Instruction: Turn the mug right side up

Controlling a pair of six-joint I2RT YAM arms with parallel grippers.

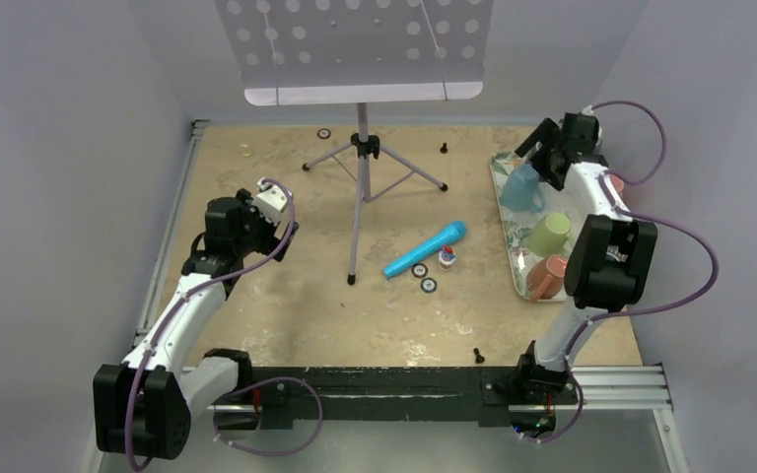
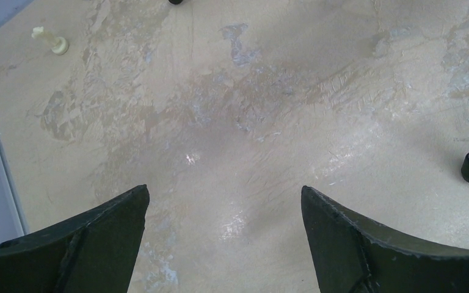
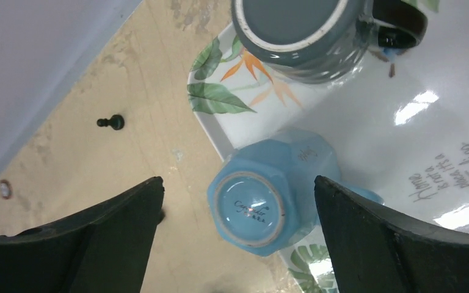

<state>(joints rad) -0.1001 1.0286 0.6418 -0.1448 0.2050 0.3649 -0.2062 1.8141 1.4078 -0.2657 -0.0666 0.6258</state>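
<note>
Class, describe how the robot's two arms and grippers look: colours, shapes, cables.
The left arm and right arm share white link shells, black boxy joint housings and looping purple cables. The left gripper and right gripper each have two dark, matte fingers that curve and taper to blunt tips.

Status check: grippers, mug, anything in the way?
Left gripper open over table. Right gripper open above blue mug. Mug base-up at tray edge, not gripped. Grey mug close beyond.

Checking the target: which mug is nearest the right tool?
The light blue mug, base up, right below the right tool; the grey mug sits farther off.
</note>
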